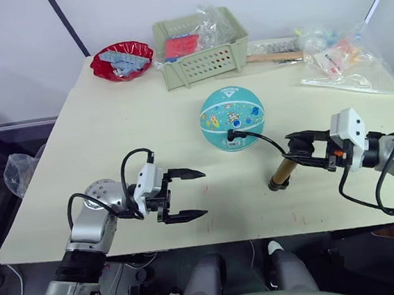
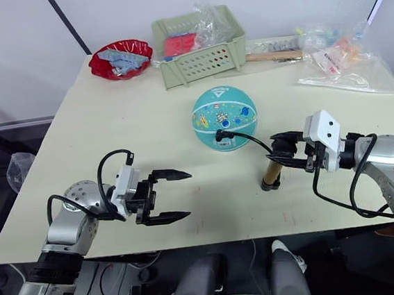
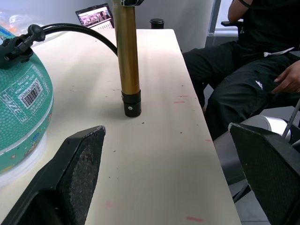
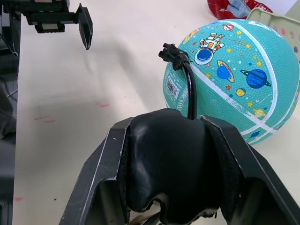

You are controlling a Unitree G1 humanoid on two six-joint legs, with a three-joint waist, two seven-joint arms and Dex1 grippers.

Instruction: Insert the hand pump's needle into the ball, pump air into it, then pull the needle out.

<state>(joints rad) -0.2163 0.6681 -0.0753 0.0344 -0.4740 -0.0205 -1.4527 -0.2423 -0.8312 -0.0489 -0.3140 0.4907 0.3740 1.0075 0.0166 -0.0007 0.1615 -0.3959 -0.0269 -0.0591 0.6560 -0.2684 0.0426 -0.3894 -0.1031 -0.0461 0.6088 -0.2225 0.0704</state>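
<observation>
Rearward, packets in green basket [image 1: 203,63]

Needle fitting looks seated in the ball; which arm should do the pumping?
Probably the right: the right gripper is already shut on the hand pump, which stands upright on the table. The left gripper hangs open, apart from the ball.

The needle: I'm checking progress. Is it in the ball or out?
In, it seems. The hose's black fitting sits against the ball beside the barcode; the needle itself isn't visible. The right gripper holds the pump upright.
</observation>
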